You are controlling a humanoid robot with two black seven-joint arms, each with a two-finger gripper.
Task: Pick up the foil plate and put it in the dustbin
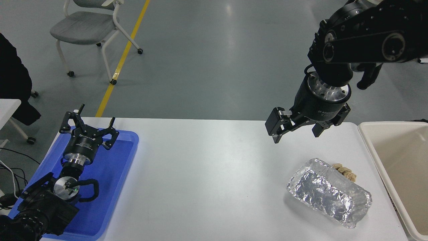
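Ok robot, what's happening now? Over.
Right tool open, above table, empty. Left tool open, parked over blue tray. Foil plate on table beside dustbin; paper wad touching it.

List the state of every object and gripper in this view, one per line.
foil plate: lying flat on the table, open side up, not gripped.
paper wad: crumpled, against the plate's far rim.
dustbin: upright at the table's right; its visible part holds nothing.
blue tray: flat at the table's left.
right gripper: open, raised above the table, holding nothing.
left gripper: open, parked over the blue tray.
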